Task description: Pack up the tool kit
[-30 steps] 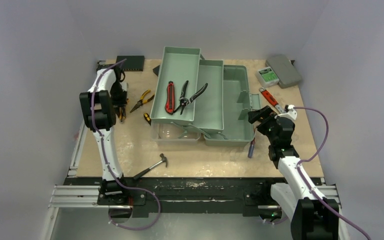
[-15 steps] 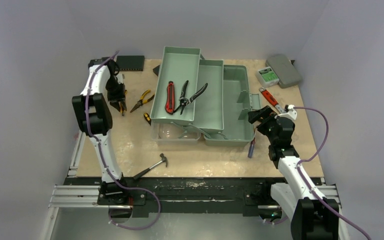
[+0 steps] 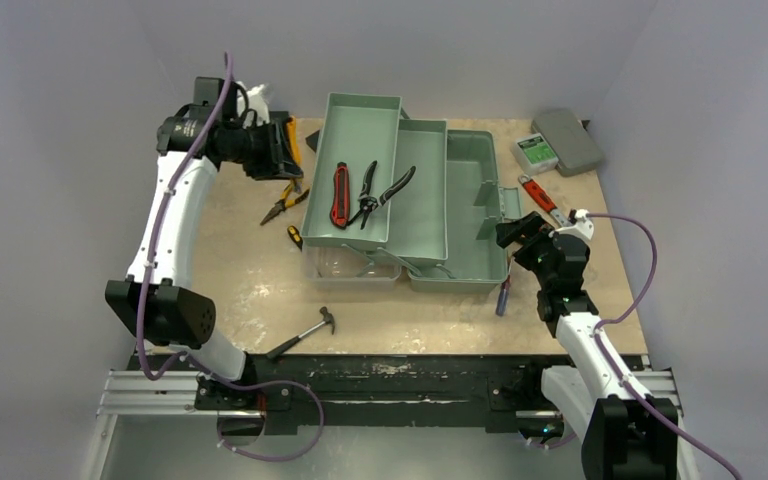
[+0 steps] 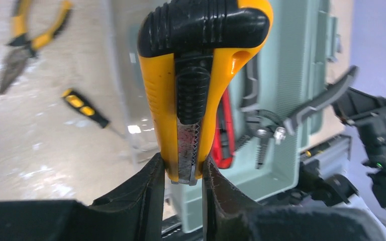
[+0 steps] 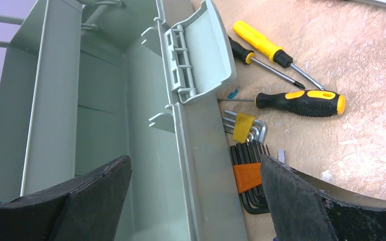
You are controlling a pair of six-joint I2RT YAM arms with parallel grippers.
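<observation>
Top external: tan tabletop (image 3: 260,290), grey walls (image 3: 460,50). Left end effector (image 4: 182,163) grips yellow knife (image 4: 193,90); right end effector (image 5: 195,163) gapes.

hex keys (image 5: 246,175) partly hidden, seemingly behind right finger (image 5: 326,211)

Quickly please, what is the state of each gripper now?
Left gripper: closed on the yellow utility knife.
Right gripper: open, holding nothing, over the toolbox wall.

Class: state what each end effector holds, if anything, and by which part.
Left end effector: yellow utility knife, pinched at the end opposite its black cap. Right end effector: nothing.
</observation>
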